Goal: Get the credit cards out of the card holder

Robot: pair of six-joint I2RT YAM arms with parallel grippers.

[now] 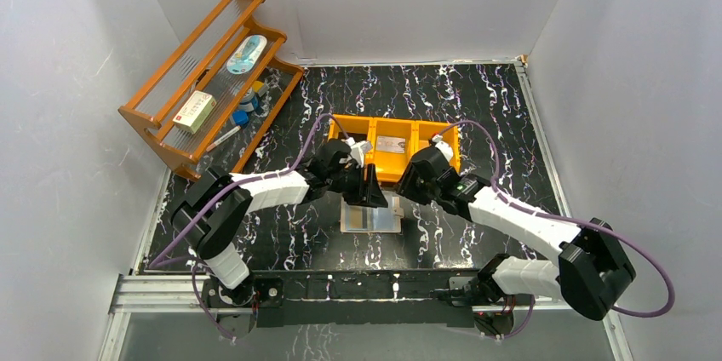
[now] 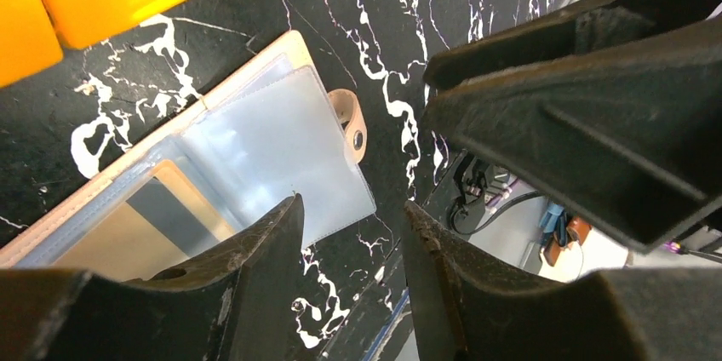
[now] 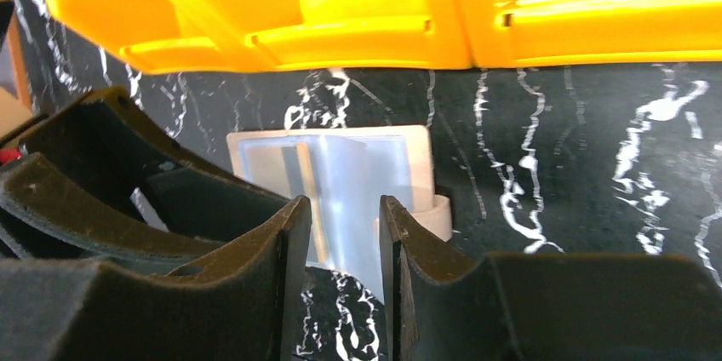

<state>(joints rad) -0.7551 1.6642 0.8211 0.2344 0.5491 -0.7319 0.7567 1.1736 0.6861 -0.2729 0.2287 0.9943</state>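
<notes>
The card holder [image 1: 371, 219] lies open and flat on the black marbled table, just in front of the orange tray. Its beige edge, closing tab [image 2: 349, 127] and shiny sleeve panels [image 2: 272, 157] show in the left wrist view. A tan card with a dark stripe [image 2: 145, 216] sits inside one sleeve, and the same card [image 3: 285, 165] shows in the right wrist view. My left gripper [image 2: 351, 203] hovers open over the holder's back part, with a sleeve panel's corner and table in its gap. Close beside it, my right gripper [image 3: 345, 203] is open above a sleeve panel and the tab, gripping nothing.
An orange three-compartment tray [image 1: 351, 133] stands right behind the holder, with a card-like thing [image 1: 392, 145] in its middle compartment. A wooden rack [image 1: 162, 127] with small items leans at the back left. White walls close in both sides.
</notes>
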